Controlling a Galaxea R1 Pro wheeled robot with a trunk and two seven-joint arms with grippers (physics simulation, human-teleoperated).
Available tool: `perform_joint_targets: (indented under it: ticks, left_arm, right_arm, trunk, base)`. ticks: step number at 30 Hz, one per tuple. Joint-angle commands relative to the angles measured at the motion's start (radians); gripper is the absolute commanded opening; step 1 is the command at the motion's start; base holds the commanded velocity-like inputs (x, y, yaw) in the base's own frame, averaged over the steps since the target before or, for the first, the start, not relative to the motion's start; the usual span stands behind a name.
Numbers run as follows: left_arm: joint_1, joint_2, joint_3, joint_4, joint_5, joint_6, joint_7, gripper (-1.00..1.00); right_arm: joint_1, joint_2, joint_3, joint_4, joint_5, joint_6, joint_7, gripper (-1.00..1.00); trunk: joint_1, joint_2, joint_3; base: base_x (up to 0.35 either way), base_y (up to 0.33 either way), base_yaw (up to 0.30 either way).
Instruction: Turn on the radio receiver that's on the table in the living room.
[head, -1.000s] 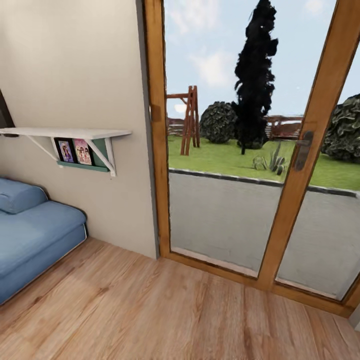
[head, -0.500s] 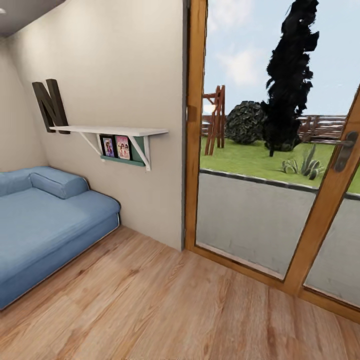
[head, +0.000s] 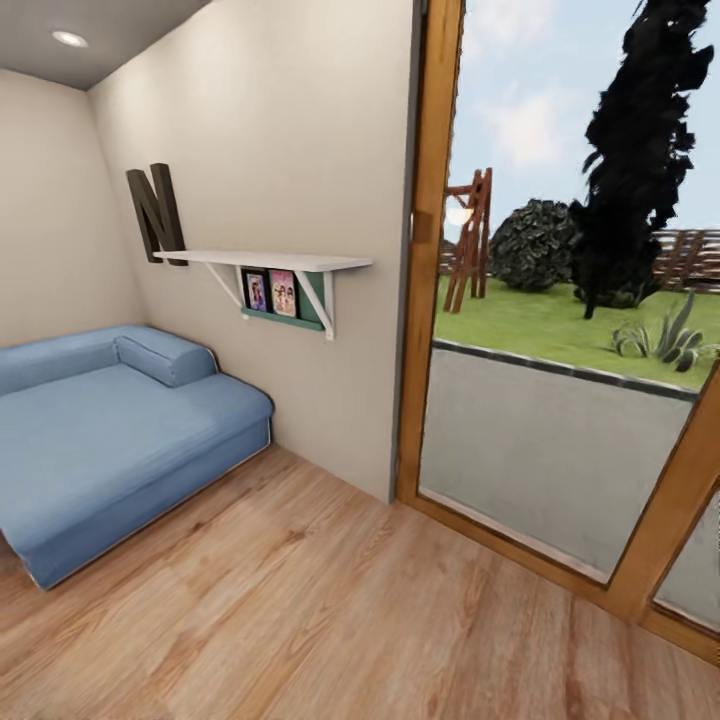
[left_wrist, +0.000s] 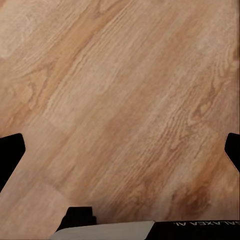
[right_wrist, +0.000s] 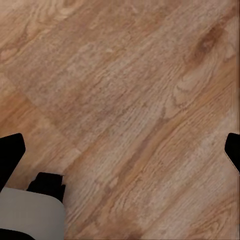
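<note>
The radio receiver and the low coffee table are out of view. In the left wrist view, my left gripper (left_wrist: 121, 150) hangs open over the wooden floor (left_wrist: 120, 90), its dark fingertips (left_wrist: 10, 150) far apart at the picture's edges with nothing between them. In the right wrist view, my right gripper (right_wrist: 121, 151) is open in the same way above the floor planks (right_wrist: 130, 90), and its fingertips (right_wrist: 10, 152) hold nothing.
A blue sofa (head: 100, 420) stands along the left wall. A white wall shelf (head: 270, 262) holds photo frames (head: 270, 292), with a dark letter N (head: 157, 212) beside it. A wooden-framed glass door (head: 560, 330) onto a garden stands at the right. Bare wooden floor (head: 330, 610) lies ahead.
The whole head view has swung to the left: sofa, shelf and door frame sit further right in the picture. The letter N and the room's corner have come into sight.
</note>
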Motion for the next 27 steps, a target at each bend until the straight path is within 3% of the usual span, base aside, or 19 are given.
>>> perform_joint_targets:
  ticks: [1, 9, 27]
  left_arm:
    - [0.000, 0.000, 0.000, 0.000, 0.000, 0.000, 0.000, 1.00]
    - [0.000, 0.001, 0.000, 0.000, 0.000, 0.000, 0.000, 1.00]
    - [0.000, 0.002, 0.000, 0.000, 0.000, 0.000, 0.000, 1.00]
  right_arm:
    - [0.000, 0.000, 0.000, 0.000, 0.000, 0.000, 0.000, 1.00]
    - [0.000, 0.000, 0.000, 0.000, 0.000, 0.000, 0.000, 1.00]
    - [0.000, 0.000, 0.000, 0.000, 0.000, 0.000, 0.000, 1.00]
  trunk:
    - [0.000, 0.000, 0.000]
    - [0.000, 0.000, 0.000]
    - [0.000, 0.000, 0.000]
  base:
    - [0.000, -0.308, 0.009]
    - [0.000, -0.322, 0.069]
    - [0.000, -0.256, 0.279]
